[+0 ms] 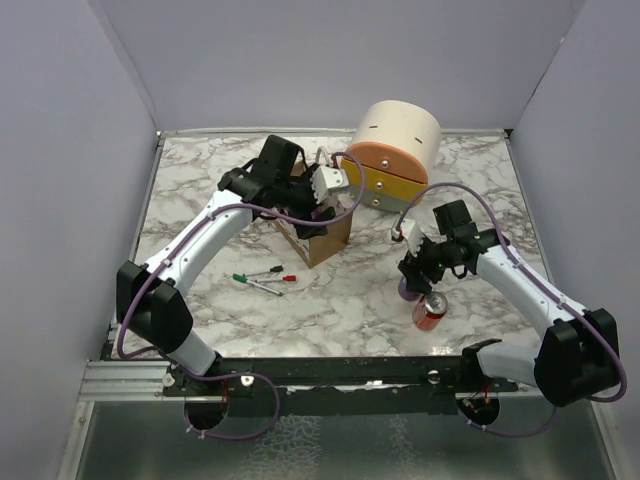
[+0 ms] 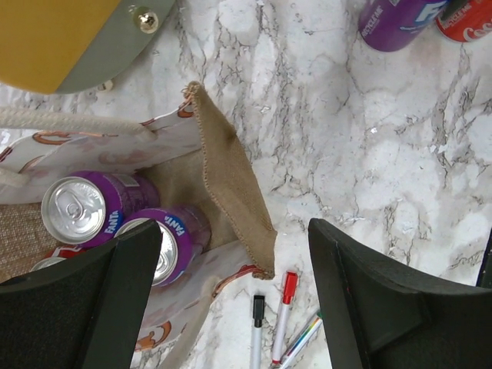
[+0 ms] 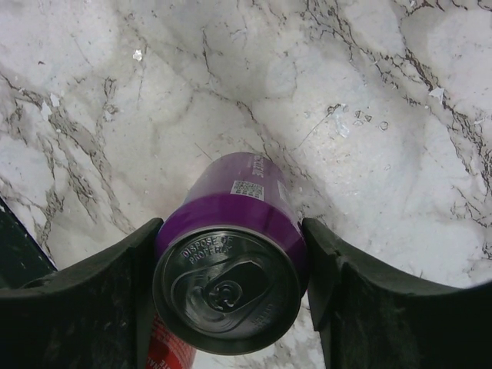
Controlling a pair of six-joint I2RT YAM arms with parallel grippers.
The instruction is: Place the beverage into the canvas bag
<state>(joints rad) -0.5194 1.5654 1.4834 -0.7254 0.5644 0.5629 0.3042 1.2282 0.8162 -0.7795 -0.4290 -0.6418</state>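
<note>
My right claw (image 3: 228, 257) is clenched on a purple soda can (image 3: 231, 219), one finger pressed to each side just under the rim. The can is upright at the right front of the marble desk (image 1: 350, 300), well apart from the canvas bag (image 2: 231, 177). Whether its base is off the desk yet, I cannot tell.

A red cola can (image 1: 431, 312) stands just beside the one I hold, near enough that a crooked lift could knock it over. The wall of the purple can is smooth and round, so a hasty swing toward the bag might let it slip through my fingers.

My left claw (image 2: 234, 234) hangs released, its fingers spread wide over the near corner of the bag; I cannot tell that it touches the cloth. It sits right where the can must come down, so the two arms could meet there.

Inside the bag two purple Fanta cans (image 2: 84, 207) stand side by side, and the rim of a third can (image 2: 46, 265) peeks from under my finger. Room looks tight, and the soft burlap wall could fold under a can that lands on it.

Markers (image 2: 284, 307) lie on the desk beside the bag, and a round cream drawer unit (image 1: 395, 150) stands behind it.
</note>
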